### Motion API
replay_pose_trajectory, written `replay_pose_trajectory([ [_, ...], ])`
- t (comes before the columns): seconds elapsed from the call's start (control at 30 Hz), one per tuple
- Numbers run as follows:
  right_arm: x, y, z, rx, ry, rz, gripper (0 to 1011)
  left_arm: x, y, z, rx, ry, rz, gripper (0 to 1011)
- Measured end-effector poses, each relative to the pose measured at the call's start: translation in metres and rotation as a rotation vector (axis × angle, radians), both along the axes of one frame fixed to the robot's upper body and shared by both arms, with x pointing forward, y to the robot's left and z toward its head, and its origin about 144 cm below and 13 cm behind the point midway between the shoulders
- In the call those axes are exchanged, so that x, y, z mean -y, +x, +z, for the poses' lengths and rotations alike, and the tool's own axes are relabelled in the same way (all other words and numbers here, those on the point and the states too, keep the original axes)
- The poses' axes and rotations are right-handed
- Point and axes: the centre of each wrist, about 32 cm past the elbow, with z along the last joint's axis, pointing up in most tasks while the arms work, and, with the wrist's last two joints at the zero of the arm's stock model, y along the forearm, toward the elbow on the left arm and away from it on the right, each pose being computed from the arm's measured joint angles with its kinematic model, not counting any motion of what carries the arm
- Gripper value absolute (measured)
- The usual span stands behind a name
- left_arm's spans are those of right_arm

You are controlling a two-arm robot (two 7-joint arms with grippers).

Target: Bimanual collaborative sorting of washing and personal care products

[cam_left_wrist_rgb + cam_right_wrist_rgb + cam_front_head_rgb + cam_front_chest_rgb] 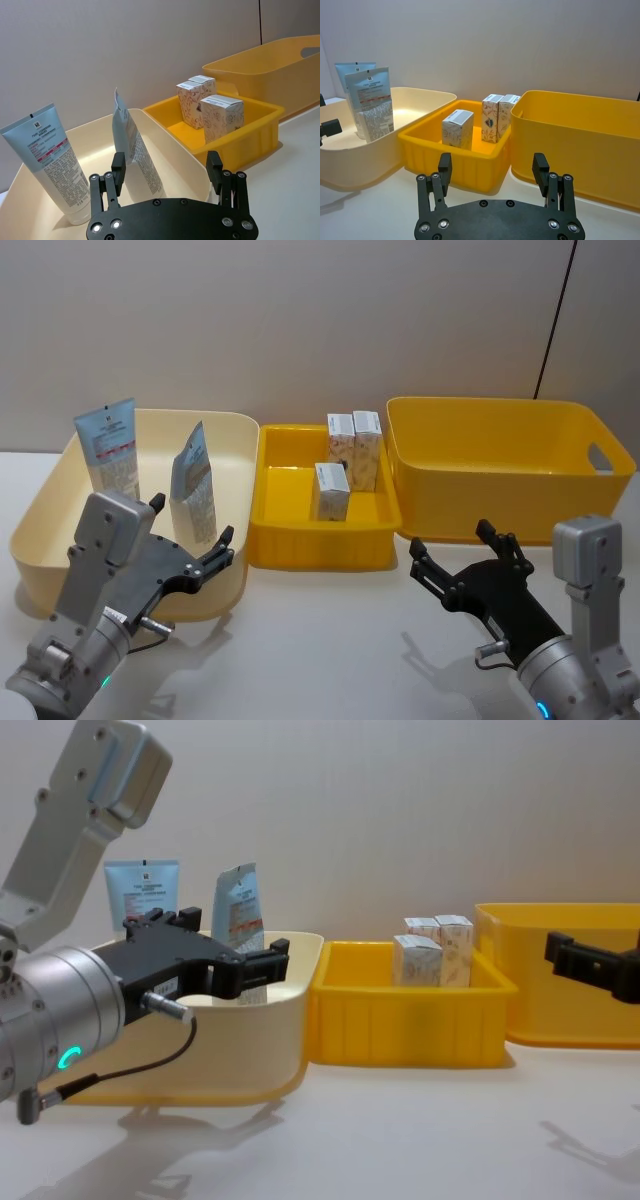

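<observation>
Standing tubes, cream bin (cartons, tray)

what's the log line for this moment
left gripper: open, by cream bin | right gripper: open, near yellow tray | tubes: two in cream bin | cartons: three in yellow tray

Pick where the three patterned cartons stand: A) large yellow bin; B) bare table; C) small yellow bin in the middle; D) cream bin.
C: the cartons stand upright inside the small yellow bin, between the cream bin and the large yellow bin.
</observation>
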Motion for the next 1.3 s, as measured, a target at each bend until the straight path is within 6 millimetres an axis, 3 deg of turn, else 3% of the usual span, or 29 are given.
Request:
replay_pose_trajectory([
  [1.3,0.0,0.0,0.0,0.0,0.0,0.0,1000,0.0,0.0,0.0,0.0,0.0,0.0,1003],
])
